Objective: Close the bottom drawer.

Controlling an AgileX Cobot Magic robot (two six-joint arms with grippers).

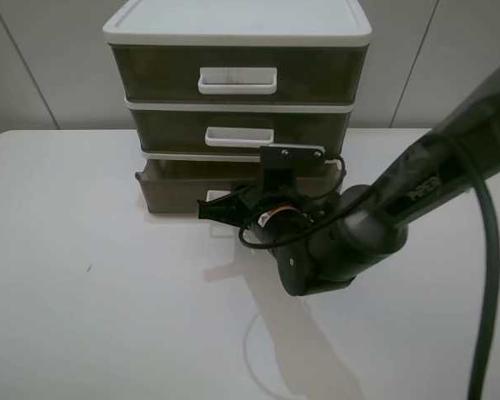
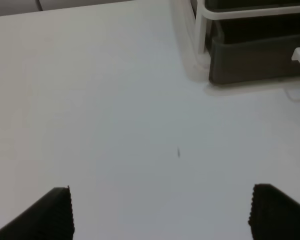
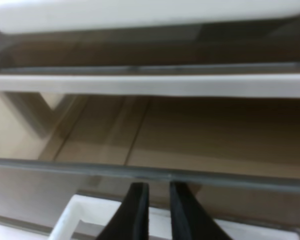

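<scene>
The bottom drawer is smoky brown with a white loop handle, and it stands pulled out a little from the white-framed unit. My right gripper is at the middle of the drawer's front, by the handle. In the right wrist view its fingers are nearly together, tips against the drawer's front rim, above the handle, holding nothing. My left gripper is open wide over bare table, well away from the drawer. The left arm does not show in the exterior view.
The middle drawer and top drawer sit flush in the frame. The unit stands at the back of the white table. The right arm and its black cable cross the right side of the table.
</scene>
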